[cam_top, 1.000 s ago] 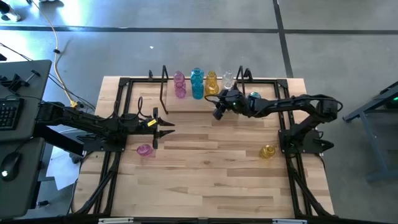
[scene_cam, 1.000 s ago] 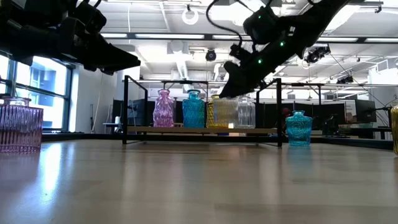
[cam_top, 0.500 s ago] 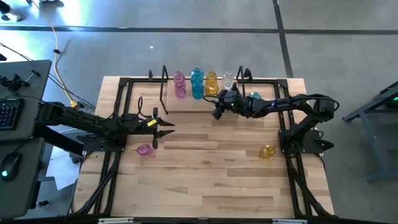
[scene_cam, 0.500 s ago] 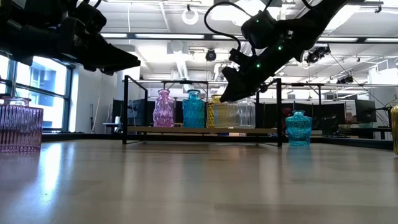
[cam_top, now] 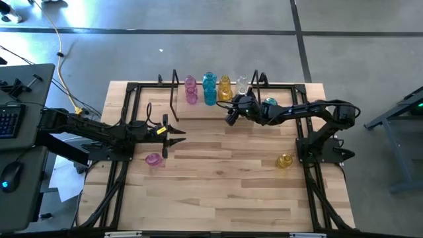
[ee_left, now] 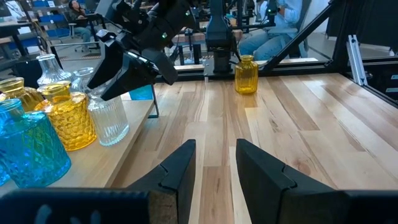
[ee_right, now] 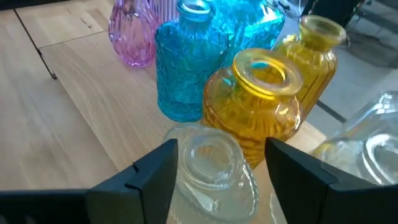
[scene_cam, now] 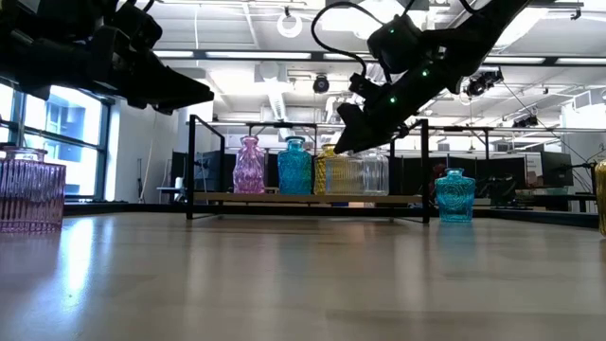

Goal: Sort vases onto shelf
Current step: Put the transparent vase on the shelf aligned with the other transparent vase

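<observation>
The shelf (scene_cam: pixel 303 198) stands at the table's far edge and carries pink (cam_top: pixel 191 90), teal (cam_top: pixel 209 88), yellow (cam_top: pixel 225 88) and clear (cam_top: pixel 242 84) vases. My right gripper (ee_right: pixel 217 171) hangs open over the shelf's right part. Its fingers stand on either side of the mouth of a ribbed clear vase (ee_right: pixel 211 165), which stands upright on its base beside a yellow vase (ee_right: pixel 258 99). My left gripper (ee_left: pixel 214 165) waits open and empty above the table's left part. Loose vases stand on the table: pink (cam_top: pixel 153 159), yellow (cam_top: pixel 284 160) and teal (cam_top: pixel 269 102).
A black rail frame (cam_top: pixel 125 125) edges the table and carries both arms. Bare wood lies in the table's middle and near half (cam_top: pixel 218 185). People sit in the room beyond the table (ee_left: pixel 273 18).
My right gripper has tipped a little further down over the clear vase at the shelf, staying in the same place. The vases stand where they were.
</observation>
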Controlling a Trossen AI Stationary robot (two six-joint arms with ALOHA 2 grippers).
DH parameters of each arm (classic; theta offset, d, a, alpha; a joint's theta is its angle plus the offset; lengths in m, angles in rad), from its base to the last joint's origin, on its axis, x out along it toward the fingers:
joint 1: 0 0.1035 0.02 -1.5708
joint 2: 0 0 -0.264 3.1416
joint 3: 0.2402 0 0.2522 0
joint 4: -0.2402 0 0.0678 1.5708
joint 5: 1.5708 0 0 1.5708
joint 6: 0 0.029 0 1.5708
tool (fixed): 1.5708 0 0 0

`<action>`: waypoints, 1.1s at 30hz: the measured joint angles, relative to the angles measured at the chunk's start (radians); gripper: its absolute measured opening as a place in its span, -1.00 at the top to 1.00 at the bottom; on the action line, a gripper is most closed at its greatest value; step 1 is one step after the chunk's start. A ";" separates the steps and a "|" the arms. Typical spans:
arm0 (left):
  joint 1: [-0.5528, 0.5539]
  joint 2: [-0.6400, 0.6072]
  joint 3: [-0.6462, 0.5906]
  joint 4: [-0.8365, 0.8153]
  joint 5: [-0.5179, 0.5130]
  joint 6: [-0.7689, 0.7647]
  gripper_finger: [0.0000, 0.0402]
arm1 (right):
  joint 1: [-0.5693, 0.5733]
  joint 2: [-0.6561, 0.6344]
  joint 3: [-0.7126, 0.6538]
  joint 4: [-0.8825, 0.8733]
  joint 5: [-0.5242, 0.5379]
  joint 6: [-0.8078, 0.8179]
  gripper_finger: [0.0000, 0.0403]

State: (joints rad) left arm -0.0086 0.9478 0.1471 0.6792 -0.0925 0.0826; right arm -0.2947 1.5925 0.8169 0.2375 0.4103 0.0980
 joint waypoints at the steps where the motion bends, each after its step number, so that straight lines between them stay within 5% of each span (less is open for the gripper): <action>1: 0.000 0.000 0.000 0.000 0.000 0.000 0.48 | 0.000 0.000 0.000 0.008 0.000 -0.008 -0.12; 14: 0.000 0.000 0.000 0.000 0.000 0.003 0.48 | 0.097 -0.001 0.110 -0.012 0.072 -0.120 -0.03; 24: 0.000 0.000 0.000 0.006 0.000 0.005 0.48 | 0.132 0.166 0.351 -0.303 0.063 -0.185 0.94; 33: 0.000 0.000 0.000 0.004 0.000 0.007 0.48 | 0.111 0.364 0.614 -0.631 0.113 -0.170 0.88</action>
State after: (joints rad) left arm -0.0084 0.9480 0.1471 0.6836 -0.0925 0.0895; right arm -0.1837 1.9565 1.4306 -0.3937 0.5228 -0.0718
